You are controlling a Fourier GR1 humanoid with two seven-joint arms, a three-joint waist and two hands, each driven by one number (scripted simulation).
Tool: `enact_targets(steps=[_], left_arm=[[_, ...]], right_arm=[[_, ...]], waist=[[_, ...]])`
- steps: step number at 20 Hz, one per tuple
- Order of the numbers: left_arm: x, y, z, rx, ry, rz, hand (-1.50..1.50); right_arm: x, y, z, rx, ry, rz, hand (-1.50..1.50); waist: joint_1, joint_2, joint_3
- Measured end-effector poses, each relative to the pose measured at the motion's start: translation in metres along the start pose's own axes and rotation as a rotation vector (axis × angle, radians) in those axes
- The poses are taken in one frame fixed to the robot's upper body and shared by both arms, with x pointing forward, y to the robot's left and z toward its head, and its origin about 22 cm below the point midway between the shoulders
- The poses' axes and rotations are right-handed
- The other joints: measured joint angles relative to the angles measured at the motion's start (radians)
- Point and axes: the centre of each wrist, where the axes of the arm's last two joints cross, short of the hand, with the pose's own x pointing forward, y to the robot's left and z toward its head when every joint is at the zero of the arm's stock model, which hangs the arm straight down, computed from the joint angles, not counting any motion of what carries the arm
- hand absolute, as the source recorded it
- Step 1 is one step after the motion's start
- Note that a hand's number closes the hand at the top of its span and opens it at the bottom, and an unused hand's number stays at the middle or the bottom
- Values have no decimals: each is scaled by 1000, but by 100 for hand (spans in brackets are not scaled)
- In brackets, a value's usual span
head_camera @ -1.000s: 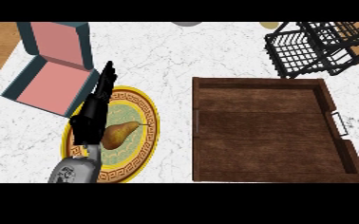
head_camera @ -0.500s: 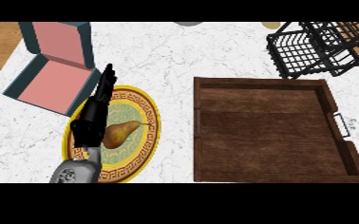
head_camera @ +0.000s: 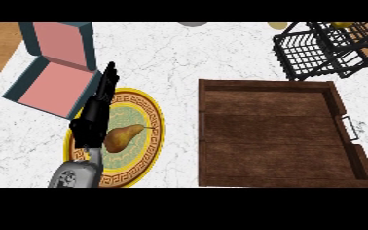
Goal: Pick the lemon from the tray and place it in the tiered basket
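a: start from the wooden tray point(head_camera: 273, 136). what's on it?

b: bare boards, as far as i can see. it's a dark brown tray with a raised rim and a pale handle on its right side. no lemon lies on it.

a: so where is the lemon?

b: up and to the right of the tray stands the black wire tiered basket point(head_camera: 316, 53). at the basket's top right corner, by the view's edge, there's a small yellow thing point(head_camera: 343, 25). it may be the lemon, but it's cut off and i can't be sure.

a: and the hands?

b: only the left hand point(head_camera: 95, 117) shows, well to the left of the tray. its black fingers are straight and together, pointing up and away, holding nothing. the grey forearm comes in from below.

a: what's under it?

b: a round plate point(head_camera: 147, 126) with a yellow rim and a patterned band, just left of the tray. a brownish pear point(head_camera: 123, 136) lies on the plate, right beside the hand's palm, on its tray side; i can't tell if they touch.

a: anything else?

b: further left of the tray, past the plate, an open box point(head_camera: 54, 68), teal outside and pink inside, its lid tilted up. everything sits on a white marbled counter point(head_camera: 201, 58). two pale round things are cut off at the far edge.
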Motion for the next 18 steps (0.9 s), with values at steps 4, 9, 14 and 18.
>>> enact_targets(steps=[4,9,14,18], left_arm=[[0,-2,-1,4,8,1,0],[0,1,-3,11,15,3,0],[-4,9,1,22,15,3,0],[-7,8,2,35,17,0,0]], right_arm=[[-11,-16,-1,-82,21,-165,-150],[-47,-58,8,-195,123,-291,-150],[-113,-100,32,-252,210,-429,-150],[-174,-122,63,-270,220,-503,-150]], waist=[[-4,-1,0],[-13,-3,0],[-22,-4,0],[-34,-5,1]])
